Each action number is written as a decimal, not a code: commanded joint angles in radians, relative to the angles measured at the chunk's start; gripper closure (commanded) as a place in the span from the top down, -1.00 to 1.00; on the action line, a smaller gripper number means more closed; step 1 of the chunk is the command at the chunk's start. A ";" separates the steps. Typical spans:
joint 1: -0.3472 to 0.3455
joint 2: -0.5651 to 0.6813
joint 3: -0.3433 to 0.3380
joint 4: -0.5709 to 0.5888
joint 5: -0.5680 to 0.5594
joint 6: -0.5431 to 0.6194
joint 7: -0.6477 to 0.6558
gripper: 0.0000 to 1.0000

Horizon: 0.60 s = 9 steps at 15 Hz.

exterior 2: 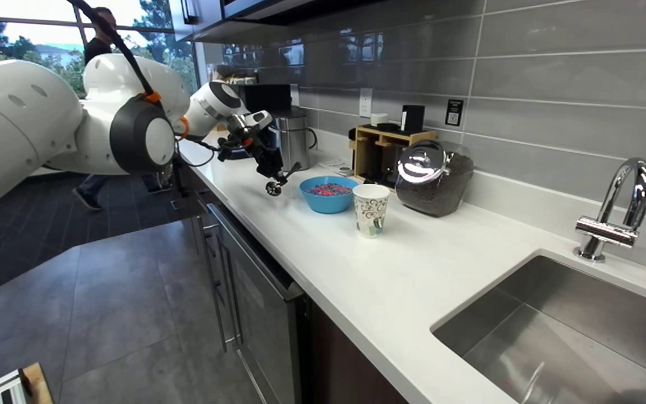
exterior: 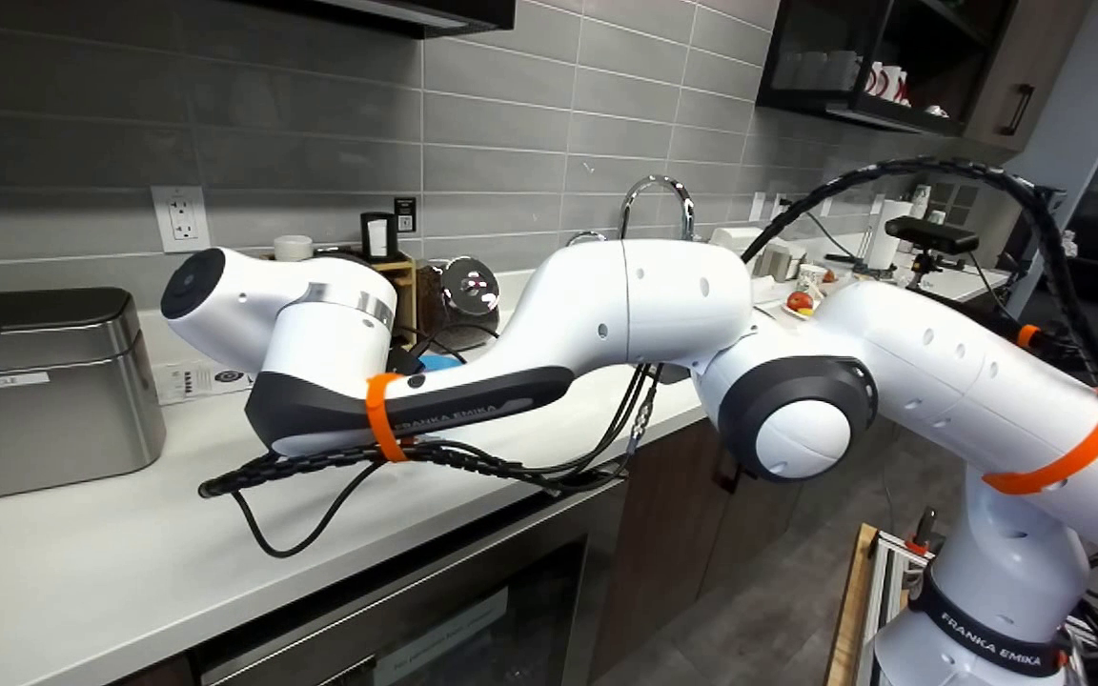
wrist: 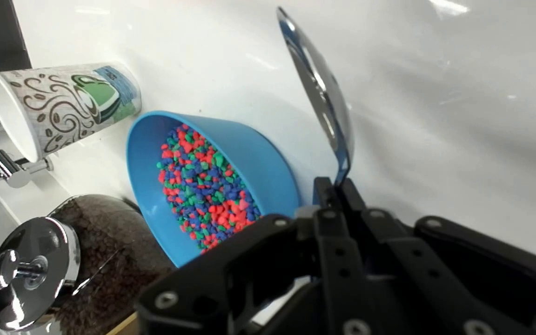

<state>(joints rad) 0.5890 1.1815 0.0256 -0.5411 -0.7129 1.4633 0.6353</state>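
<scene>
A metal spoon (wrist: pixel 320 86) is shown edge-on at upper centre of the wrist view, its head directed toward the top of the frame; whether anything is carried in it cannot be told. Its handle is pinched by the claw (wrist: pixel 338 186), whose fingertips stand nearly together. At the centre, apart from the spoon's head, a blue plastic bowl (wrist: pixel 258 158) is seen, partly filled with red, green and blue granules (wrist: pixel 203 186). A patterned paper cup (wrist: pixel 77 104) is placed at upper left, a lidded glass jar (wrist: pixel 110 251) at lower left. In an exterior view, bowl, cup and jar are borne by the white tabletop (exterior 2: pixel 413 269), with a chrome faucet (exterior 2: pixel 609 230) at right. The step in hand is judged to be spoon handling beside the bowl; for the next move, a firm grip and a steady tilt seem called for.
</scene>
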 commanded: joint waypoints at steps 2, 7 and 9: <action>-0.002 0.058 0.009 0.066 0.014 0.013 -0.049 -0.97; 0.002 0.083 0.010 0.070 0.007 0.023 -0.079 -0.97; 0.003 0.089 0.007 0.072 0.003 0.026 -0.091 -0.97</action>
<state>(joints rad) 0.5902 1.2303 0.0334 -0.5272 -0.7129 1.4746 0.5858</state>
